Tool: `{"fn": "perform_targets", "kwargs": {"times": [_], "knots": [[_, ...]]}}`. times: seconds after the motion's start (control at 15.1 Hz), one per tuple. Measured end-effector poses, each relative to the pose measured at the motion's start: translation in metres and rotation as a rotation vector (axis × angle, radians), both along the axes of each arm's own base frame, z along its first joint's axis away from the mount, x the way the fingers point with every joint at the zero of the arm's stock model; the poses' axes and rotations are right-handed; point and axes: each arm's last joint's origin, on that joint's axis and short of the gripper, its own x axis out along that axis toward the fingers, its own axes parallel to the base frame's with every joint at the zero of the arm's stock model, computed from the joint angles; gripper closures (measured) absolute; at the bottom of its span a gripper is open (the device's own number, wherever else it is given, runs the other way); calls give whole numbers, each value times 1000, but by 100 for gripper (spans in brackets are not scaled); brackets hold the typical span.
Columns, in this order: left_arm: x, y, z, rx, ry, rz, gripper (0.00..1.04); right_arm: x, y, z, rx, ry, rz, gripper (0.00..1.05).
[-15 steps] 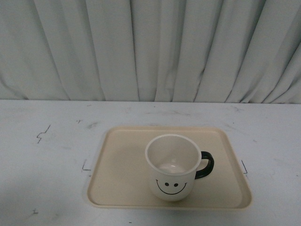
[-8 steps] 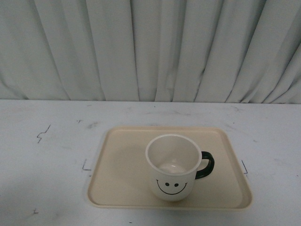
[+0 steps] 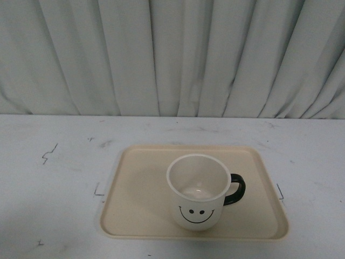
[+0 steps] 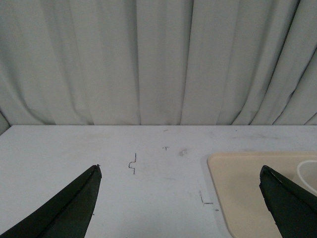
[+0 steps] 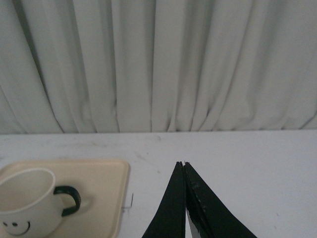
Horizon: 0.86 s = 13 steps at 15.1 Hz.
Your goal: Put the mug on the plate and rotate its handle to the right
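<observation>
**benchbot_dan:** Looking at the front view, the mug (image 3: 197,191) stands upright on the plate (image 3: 135,205), right of the plate's middle and toward its near edge. There's a strip of bare plate between the mug's base and the near rim, and the handle (image 3: 236,190) stops short of the right rim too. Lots of bare plate to the mug's left and behind it.

**arx_newbie:** Which way does it point?

**benchbot_dan:** Handle sticks out to the robot's right, pretty much along the plate's long side. The smiley face (image 3: 196,212) looks straight back at the camera. The plate's long axis runs left to right across the table (image 3: 54,183), and it has white tabletop on every side, with the curtain (image 3: 172,54) hanging along the far edge.

**arx_newbie:** And the arms?

**benchbot_dan:** Neither one shows in the front view. In the left wrist view, the left gripper (image 4: 181,171) has its jaws spread wide with nothing between them, just table and the plate's left corner (image 4: 237,183) beyond. The right gripper (image 5: 184,164) has its jaws pressed together, tips touching, holding nothing. It sits over bare table to the right of the plate, well apart from the mug (image 5: 29,203), and its camera sees the handle (image 5: 68,200) pointing toward it.
</observation>
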Motion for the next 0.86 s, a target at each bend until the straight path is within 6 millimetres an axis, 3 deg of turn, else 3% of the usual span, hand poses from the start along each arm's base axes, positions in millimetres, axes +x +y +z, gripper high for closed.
{"fn": "perform_targets", "kwargs": {"times": [0.13, 0.53, 0.66, 0.86], "knots": [[0, 0, 0, 0, 0, 0, 7, 0, 0, -2, 0, 21, -1, 101], [0, 0, 0, 0, -1, 0, 7, 0, 0, -2, 0, 20, 0, 25], [0, 0, 0, 0, -1, 0, 7, 0, 0, -2, 1, 21, 0, 4], [0, 0, 0, 0, -1, 0, 7, 0, 0, -2, 0, 21, 0, 6]]}}
